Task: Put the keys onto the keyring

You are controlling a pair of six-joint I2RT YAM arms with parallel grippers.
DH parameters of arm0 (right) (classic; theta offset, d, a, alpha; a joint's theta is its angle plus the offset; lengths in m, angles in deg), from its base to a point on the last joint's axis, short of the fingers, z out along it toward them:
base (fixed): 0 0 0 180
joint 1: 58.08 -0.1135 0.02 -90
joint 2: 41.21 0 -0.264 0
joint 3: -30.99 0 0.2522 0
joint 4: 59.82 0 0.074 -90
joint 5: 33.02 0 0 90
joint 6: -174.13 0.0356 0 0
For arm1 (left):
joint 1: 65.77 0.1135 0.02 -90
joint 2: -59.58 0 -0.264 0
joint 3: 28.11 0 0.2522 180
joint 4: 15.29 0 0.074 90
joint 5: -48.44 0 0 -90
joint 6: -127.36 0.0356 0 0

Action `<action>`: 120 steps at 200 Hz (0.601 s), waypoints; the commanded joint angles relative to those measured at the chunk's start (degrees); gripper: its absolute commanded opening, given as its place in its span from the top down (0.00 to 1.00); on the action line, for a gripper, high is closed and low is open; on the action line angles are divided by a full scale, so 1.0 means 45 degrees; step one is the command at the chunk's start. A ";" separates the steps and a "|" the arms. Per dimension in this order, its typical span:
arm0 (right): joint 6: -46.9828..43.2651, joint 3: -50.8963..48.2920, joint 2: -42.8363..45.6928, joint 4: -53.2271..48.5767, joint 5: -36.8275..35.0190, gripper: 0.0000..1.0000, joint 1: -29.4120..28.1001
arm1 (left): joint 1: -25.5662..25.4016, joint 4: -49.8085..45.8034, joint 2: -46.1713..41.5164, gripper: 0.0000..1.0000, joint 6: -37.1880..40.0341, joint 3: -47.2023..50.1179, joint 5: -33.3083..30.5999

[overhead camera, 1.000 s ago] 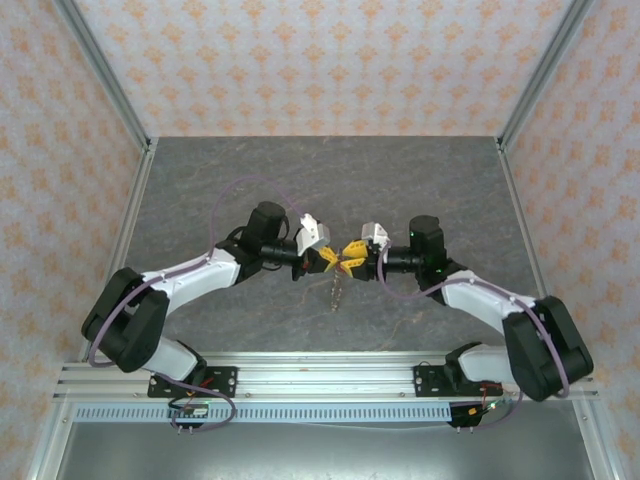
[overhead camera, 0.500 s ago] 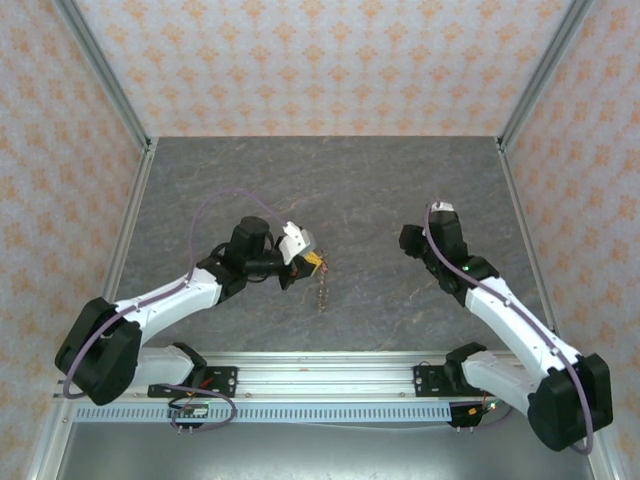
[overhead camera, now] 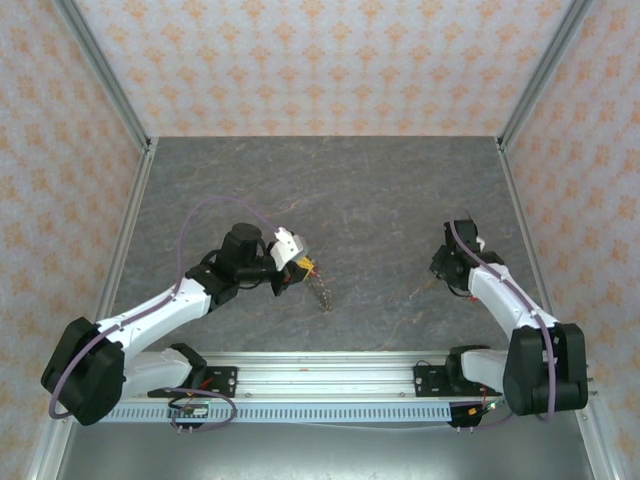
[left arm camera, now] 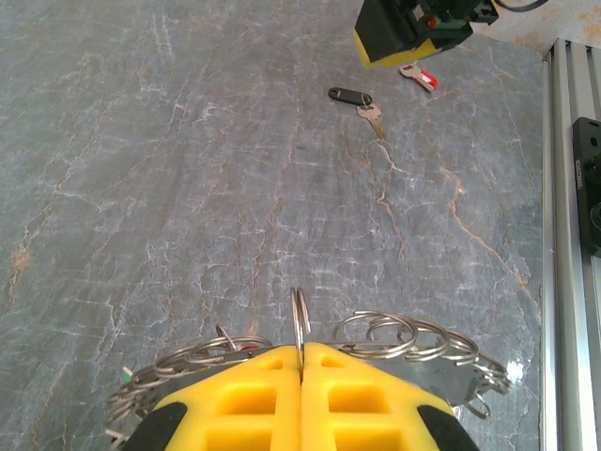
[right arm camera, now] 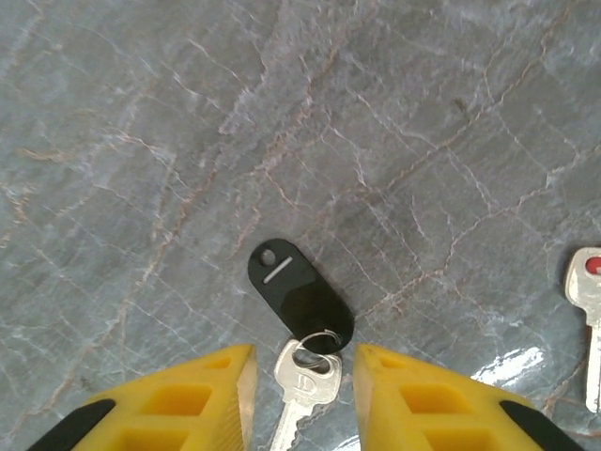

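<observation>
Our left gripper is closed on the thin keyring, held edge-up, well apart from the black-tagged key. Our right gripper stands open, with that key below its jaws. We judge the key light, stiff and slippery on the table, so its thicker black tag seems the better place to pinch.

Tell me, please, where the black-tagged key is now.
In the right wrist view, the black-tagged key lies on the table below the right gripper's open fingers, a red-headed key to its right.
</observation>
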 commanded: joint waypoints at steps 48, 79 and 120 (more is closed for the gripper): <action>0.0020 0.0900 -0.2688 -0.0175 0.0322 0.66 0.0120 | -0.0102 0.0312 -0.0372 1.00 0.0018 0.0163 0.0157; -0.0136 0.1825 -0.3580 -0.1109 0.0272 0.66 -0.0084 | -0.0085 0.0212 -0.0382 1.00 0.0046 0.0180 0.0226; 0.0004 0.2902 -0.3930 -0.2322 -0.1224 0.62 -0.1014 | -0.0076 0.0371 -0.0195 1.00 -0.0009 0.0182 0.0393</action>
